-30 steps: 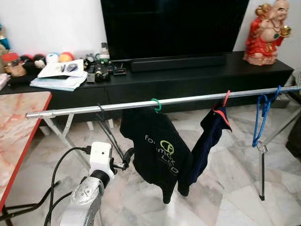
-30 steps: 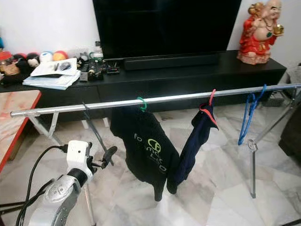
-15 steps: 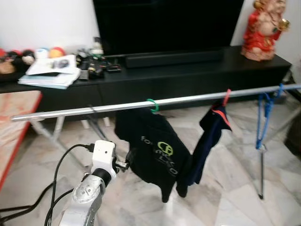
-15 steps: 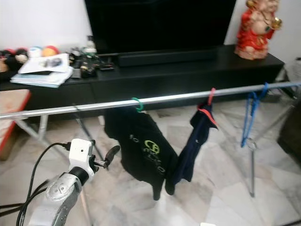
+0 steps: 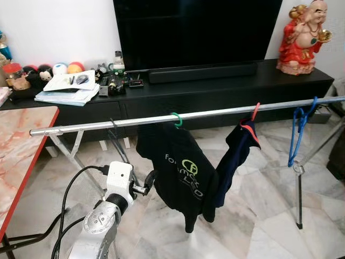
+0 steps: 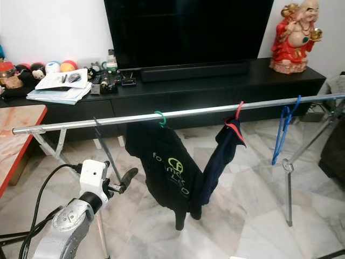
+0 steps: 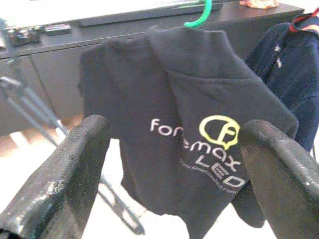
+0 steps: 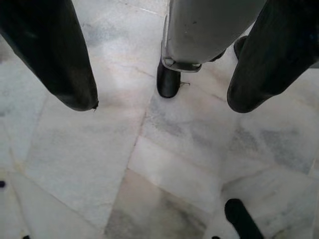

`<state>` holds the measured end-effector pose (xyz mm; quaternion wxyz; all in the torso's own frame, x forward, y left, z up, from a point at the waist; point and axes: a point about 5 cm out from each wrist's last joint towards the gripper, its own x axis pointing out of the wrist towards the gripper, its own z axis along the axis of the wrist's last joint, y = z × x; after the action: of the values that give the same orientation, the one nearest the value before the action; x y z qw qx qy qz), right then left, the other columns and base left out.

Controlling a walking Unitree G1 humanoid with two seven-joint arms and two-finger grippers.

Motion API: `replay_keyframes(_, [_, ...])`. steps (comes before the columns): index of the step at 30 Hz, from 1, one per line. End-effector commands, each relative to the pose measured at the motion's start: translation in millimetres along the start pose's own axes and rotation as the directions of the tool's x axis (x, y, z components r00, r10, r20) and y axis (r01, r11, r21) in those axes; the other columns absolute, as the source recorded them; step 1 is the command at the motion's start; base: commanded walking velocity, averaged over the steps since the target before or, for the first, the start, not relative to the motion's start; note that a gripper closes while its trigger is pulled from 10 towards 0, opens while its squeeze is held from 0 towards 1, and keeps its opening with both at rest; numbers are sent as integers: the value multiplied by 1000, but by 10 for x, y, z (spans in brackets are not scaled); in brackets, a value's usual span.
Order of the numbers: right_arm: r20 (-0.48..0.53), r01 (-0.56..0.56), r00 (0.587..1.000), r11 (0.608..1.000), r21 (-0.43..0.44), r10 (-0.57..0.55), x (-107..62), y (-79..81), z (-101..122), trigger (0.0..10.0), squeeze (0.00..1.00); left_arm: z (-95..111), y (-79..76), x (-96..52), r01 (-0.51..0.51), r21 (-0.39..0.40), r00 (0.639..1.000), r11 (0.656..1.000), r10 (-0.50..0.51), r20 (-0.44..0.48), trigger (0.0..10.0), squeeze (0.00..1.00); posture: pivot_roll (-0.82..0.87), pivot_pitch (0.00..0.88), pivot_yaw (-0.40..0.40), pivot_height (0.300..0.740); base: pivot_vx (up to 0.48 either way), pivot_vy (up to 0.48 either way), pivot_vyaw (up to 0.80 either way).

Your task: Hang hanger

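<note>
Nearest the camera, the left gripper (image 7: pixel 172 164) was raised in front of the rack with its two black fingers (image 7: pixel 60 184) spread wide and empty, aimed at the black T-shirt (image 5: pixel 180 175), while the right gripper (image 8: pixel 159 94) pointed down at the marble floor (image 8: pixel 89 149) with its fingers likewise apart. Beyond, the shirt hung on a green hanger (image 5: pixel 177 119) hooked over the metal rail (image 5: pixel 97 125), beside a navy garment (image 5: pixel 234 156) on a red hanger (image 5: pixel 255 111), with a blue hanger (image 5: pixel 298 129) further right. Behind stood the black TV console (image 5: pixel 215 89) and red figurine (image 5: pixel 304 35)
</note>
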<state>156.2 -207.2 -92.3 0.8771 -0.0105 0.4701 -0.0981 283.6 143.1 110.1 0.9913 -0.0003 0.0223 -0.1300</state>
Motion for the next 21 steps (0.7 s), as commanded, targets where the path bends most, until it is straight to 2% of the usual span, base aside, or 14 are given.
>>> replay_keyframes(1, [-12, -1, 1000, 1000, 8, 1, -5, 0, -30, 10000, 0, -8, 4, -1, 1, 18, 1000, 1000, -1, -6, 10000, 0, 88, 52, 52, 740, 375, 0, 0])
replay_keyframes(7, [-13, -1, 1000, 1000, 9, 1, -6, 4, -35, 10000, 0, -10, 6, 3, -5, 17, 1000, 1000, 5, -7, 10000, 0, 88, 50, 52, 740, 328, -161, 0])
replay_keyframes(21, [-11, -9, 1000, 1000, 3, 9, 0, 71, -9, 10000, 0, 16, 4, -6, -10, -15, 1000, 1000, 10, 16, 10000, 0, 91, 57, 50, 740, 0, 0, 0])
